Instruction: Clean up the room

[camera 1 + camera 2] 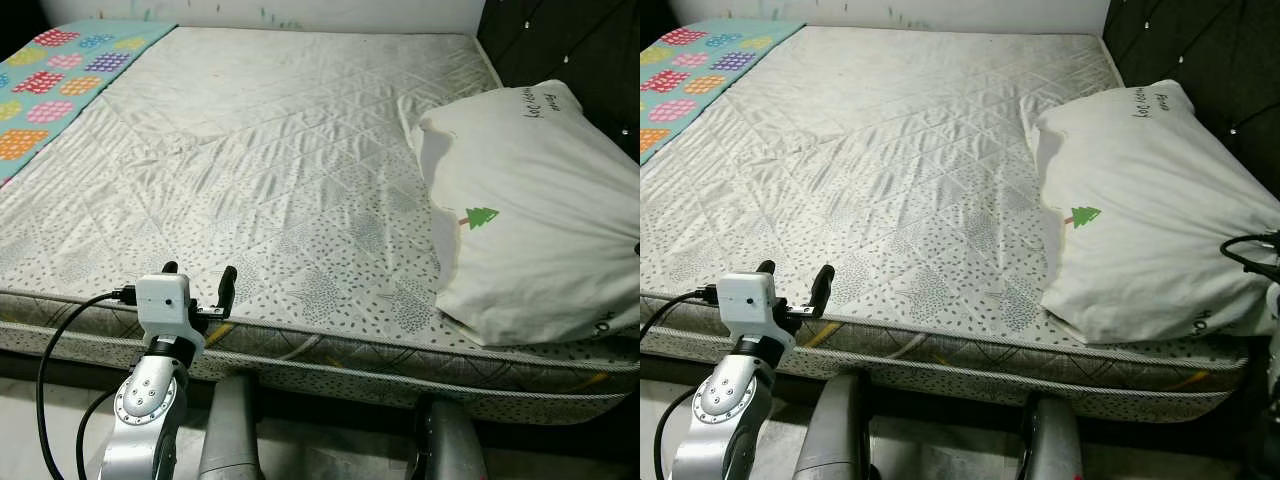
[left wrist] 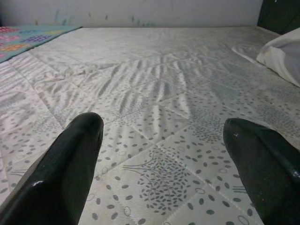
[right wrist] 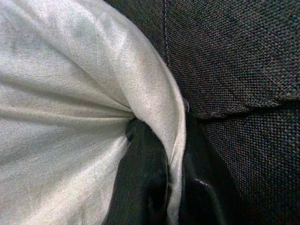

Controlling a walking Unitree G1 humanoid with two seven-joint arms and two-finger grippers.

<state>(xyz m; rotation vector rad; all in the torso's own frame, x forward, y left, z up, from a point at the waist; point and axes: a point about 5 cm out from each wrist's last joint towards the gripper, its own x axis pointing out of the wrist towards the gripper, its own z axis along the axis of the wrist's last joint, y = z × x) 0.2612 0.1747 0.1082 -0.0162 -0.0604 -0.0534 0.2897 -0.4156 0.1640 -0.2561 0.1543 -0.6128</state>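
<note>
- One mattress point(image 1: 270, 170), bare, quilted in diamonds with a grey leaf print, spreads across the scene before the robot.
- One pillow point(image 1: 530, 210), white with a small green tree printed on it and dark lettering near its top, lies on the right side of the mattress, against the dark padded headboard point(image 1: 570, 45).
- One blanket point(image 1: 60, 75), teal with coloured squares, lies at the far left corner of the mattress, well apart from the pillow.
- One left gripper point(image 1: 198, 282) hovers at the near edge of the mattress; its two black fingers point(image 2: 65, 168) are spread wide with only the printed fabric between them.
- One right gripper point(image 3: 166, 183) is at the pillow's right edge, next to the headboard; its two fingers are pressed together on a fold of the white pillowcase, pinching it.
- One black cable point(image 1: 1245, 255) loops at the pillow's right edge in the right eye view.
- Two grey legs of the robot point(image 1: 228, 430) show below the mattress edge.
- No containers are in sight.
</note>
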